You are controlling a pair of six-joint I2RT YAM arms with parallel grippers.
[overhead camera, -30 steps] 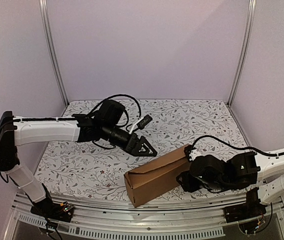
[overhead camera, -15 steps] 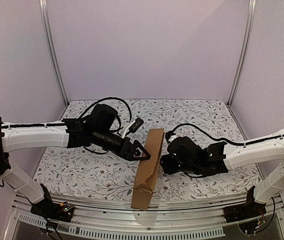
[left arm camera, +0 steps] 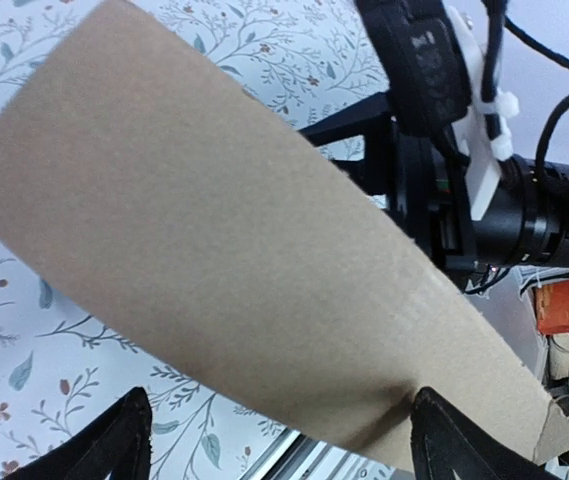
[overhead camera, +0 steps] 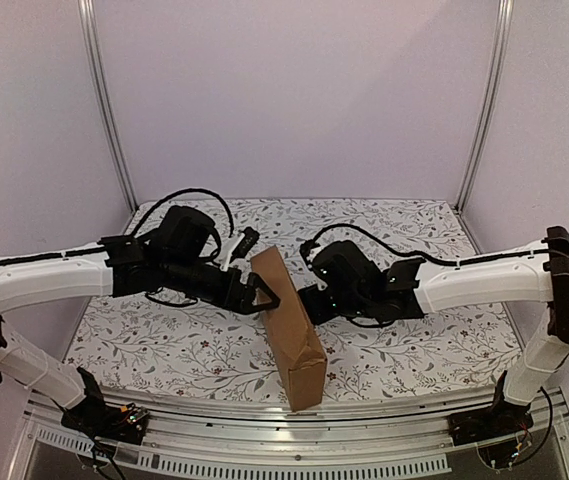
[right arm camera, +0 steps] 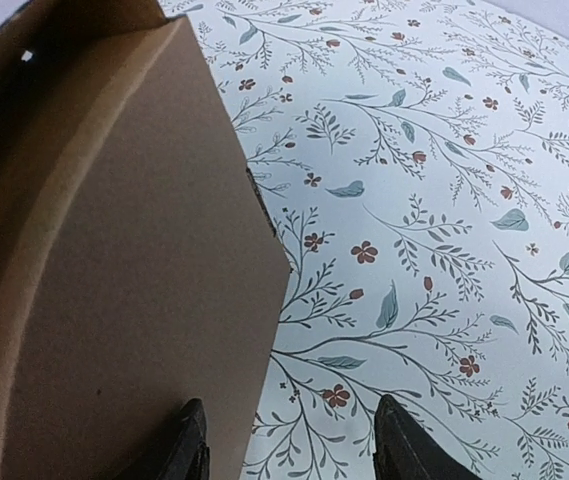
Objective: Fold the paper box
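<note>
Brown paper box (overhead camera: 294,335) on edge — left claw (overhead camera: 264,297), right claw (overhead camera: 309,300) close alongside

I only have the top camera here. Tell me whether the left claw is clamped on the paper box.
Observer: No. The left wrist view shows the left claw wide open, with the broad face of the paper box ahead of its jaws and nothing clamped.
Operator: Now check the right claw the same way.
Observer: Open as well. In the right wrist view the right claw has the flowered tablecloth showing in the gap between its jaws, so it is not shut on the cardboard.
</note>
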